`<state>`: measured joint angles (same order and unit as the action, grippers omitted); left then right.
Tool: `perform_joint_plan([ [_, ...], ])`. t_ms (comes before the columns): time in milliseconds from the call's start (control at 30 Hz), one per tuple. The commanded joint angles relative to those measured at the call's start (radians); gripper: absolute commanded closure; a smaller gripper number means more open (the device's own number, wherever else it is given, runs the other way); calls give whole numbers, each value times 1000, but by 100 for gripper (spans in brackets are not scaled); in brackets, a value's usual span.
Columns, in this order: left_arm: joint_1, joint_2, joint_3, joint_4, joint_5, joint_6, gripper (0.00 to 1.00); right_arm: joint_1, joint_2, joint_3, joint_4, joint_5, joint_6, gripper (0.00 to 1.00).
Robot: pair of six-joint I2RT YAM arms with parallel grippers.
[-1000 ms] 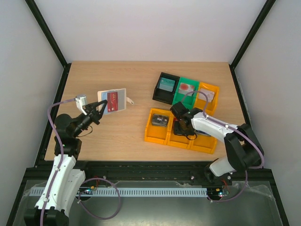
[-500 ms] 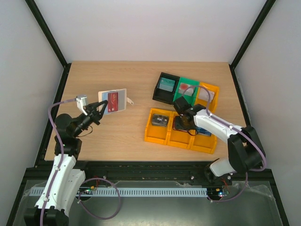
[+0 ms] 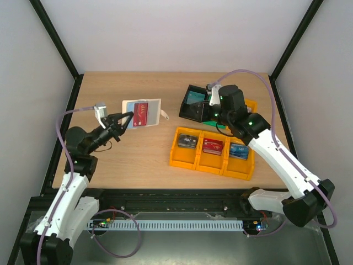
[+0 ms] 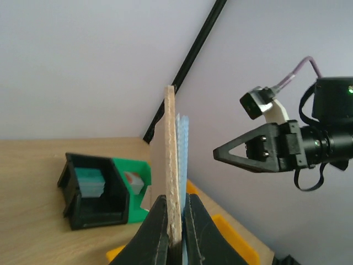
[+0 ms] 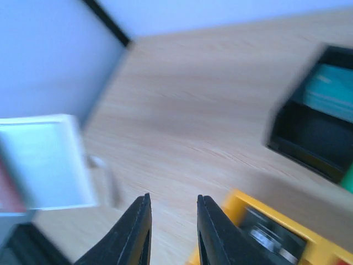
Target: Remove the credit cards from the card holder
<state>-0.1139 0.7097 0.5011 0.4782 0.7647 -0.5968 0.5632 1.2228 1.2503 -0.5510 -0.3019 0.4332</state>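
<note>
Counter (image 3: 138, 160) 3 o'clock: red card (image 3: 212, 146) now in bin (image 3: 211, 164) | right pincer (image 5: 172, 201) risen, narrow, empty | left pincer (image 3: 124, 118) grips card holder (image 3: 154, 109); second card (image 3: 142, 114) remains.

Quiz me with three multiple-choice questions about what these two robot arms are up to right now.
1. Where is the card holder?
A. Lying flat on the table
B. Held up in the air by the left gripper
C. Inside a yellow bin

2. What colour is the card showing in the open holder?
A. Red
B. Green
C. Black

3. What is the right gripper doing?
A. Clamping a card
B. Holding nothing, fingers slightly apart
C. Gripping the black bin

Answers:
1 B: the left wrist view shows the fingers pinching the holder's lower edge, well above the wood.
2 A: the top view shows a red card against the holder's inside.
3 B: the right wrist view shows only bare table in the gap between its fingers.
</note>
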Motion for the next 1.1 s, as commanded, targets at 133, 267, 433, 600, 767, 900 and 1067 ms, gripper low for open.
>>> perform_joint_plan([
  [133, 34, -39, 134, 44, -21, -126, 98, 210, 66, 148, 432, -177, 95, 74],
  [267, 108, -70, 179, -1, -21, -124, 98, 341, 173, 279, 480, -155, 55, 73],
  [433, 175, -104, 187, -12, -2, -147, 98, 425, 273, 366, 539, -97, 44, 71],
  [600, 180, -124, 204, -14, 45, -129, 98, 469, 336, 442, 480, 19, 13, 66],
  [767, 180, -139, 217, 26, 76, -178, 98, 471, 304, 423, 469, -54, -41, 60],
  [900, 182, -152, 215, 113, 112, -228, 98, 443, 201, 298, 558, -229, -67, 60],
  [1067, 206, -159, 218, 240, 131, -310, 98, 387, 151, 236, 630, -448, -68, 62],
])
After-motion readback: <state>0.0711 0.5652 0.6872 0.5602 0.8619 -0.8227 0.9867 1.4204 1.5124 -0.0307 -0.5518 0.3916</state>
